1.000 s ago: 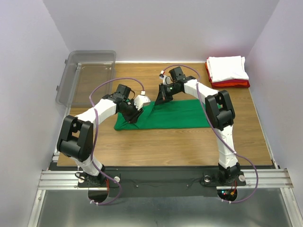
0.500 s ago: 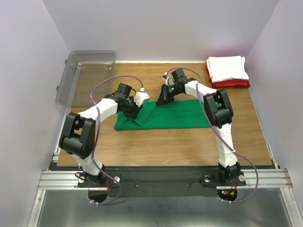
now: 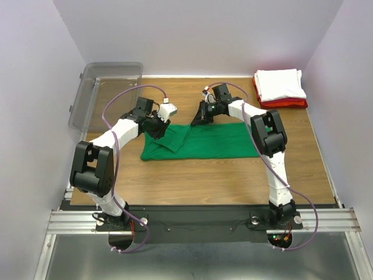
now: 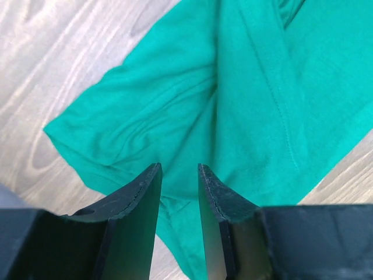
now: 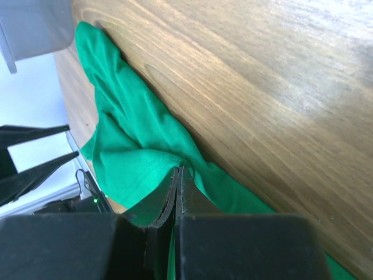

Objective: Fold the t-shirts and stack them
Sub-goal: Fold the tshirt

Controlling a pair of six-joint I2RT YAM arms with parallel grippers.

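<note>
**Top view.** The green t-shirt lies as a broad band across the middle of the table, partly folded, its left end bunched into a loose flap. The right gripper sits at the shirt's far edge; the right wrist view shows its fingers pressed together on a pinch of green hem. The left gripper hovers over the shirt's left end — the left wrist view shows its fingers apart, cloth beneath them and nothing between.

**Step in hand, by judgement.** This is the fold of the last shirt, with the right side gripped and the left side not yet. The next move likely calls for the left gripper to descend and close on the far-left edge, so that both can carry that edge evenly toward the near side.

**Far right corner.** The white t-shirt rests folded on the red t-shirt — the stack awaiting the green one.

**Far left.** The clear grey bin stands here; no garment shows inside it
</note>
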